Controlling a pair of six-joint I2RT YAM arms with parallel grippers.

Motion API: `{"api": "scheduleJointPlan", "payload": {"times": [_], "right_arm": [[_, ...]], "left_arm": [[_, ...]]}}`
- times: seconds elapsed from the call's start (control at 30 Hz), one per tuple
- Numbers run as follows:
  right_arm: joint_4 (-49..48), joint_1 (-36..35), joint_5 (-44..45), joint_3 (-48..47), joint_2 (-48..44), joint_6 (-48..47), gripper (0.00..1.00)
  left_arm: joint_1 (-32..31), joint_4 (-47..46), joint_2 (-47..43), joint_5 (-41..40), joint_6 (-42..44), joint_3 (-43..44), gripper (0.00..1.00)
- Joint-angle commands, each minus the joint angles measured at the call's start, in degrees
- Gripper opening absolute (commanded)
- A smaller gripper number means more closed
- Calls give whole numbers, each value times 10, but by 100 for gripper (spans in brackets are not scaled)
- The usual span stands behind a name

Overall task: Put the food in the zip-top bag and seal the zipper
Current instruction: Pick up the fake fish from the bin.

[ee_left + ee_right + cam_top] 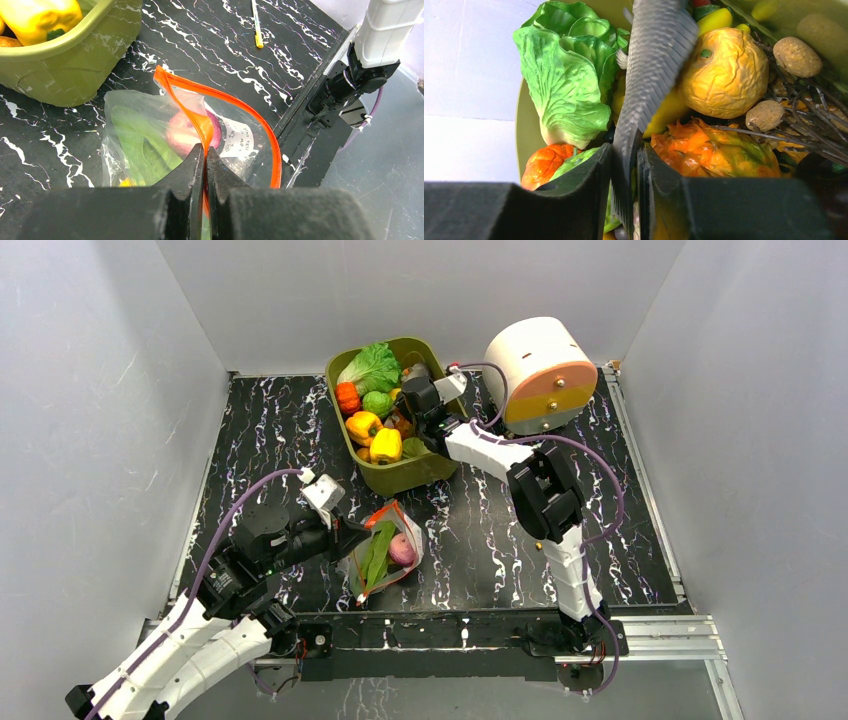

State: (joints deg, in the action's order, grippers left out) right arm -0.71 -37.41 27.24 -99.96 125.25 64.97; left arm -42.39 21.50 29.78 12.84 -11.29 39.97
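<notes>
Locate the zip-top bag (pixel 385 550) lying on the bench (pixel 480 530) just ahead of the left arm, mouth open, with a purple onion (pixel 182 132) and a long green piece (pixel 135 145) inside. Note the left fingers (pixel 192 170) pinched shut on the red-orange zipper (pixel 240 107) at one side of the mouth. Find the right fingers (pixel 589 170) well apart from the bag, down in the olive-green tub (pixel 415 472), set narrow against a grey scaled piece (pixel 651 55) beside a lettuce head (pixel 569 85).

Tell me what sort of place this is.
Probably a robot test cell, not a kitchen: bare grey walls box in a black marbled table, and the olive tub holds toy food.
</notes>
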Motion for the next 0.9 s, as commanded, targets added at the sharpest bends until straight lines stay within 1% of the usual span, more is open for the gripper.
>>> {"api": "scheduleJointPlan", "payload": {"times": [0.0,0.23,0.43,0.7,0.87], "right_arm": [[-39,4,8,-23,-6,-6,19],[-79,4,15,12,-38,-42,0],[-89,4,8,32,-70,-82,0],[-126,4,-8,103,-152,-202,0],[-96,4,-25,118,-200,-265,0]], "left_arm": [[-1,-5,-3,-2,7,3,0],[-1,-5,-2,-2,8,3,0],[-1,-4,-1,-4,8,2,0],[-1,-7,4,-8,7,1,0],[-1,-7,13,-10,7,2,0]]}}
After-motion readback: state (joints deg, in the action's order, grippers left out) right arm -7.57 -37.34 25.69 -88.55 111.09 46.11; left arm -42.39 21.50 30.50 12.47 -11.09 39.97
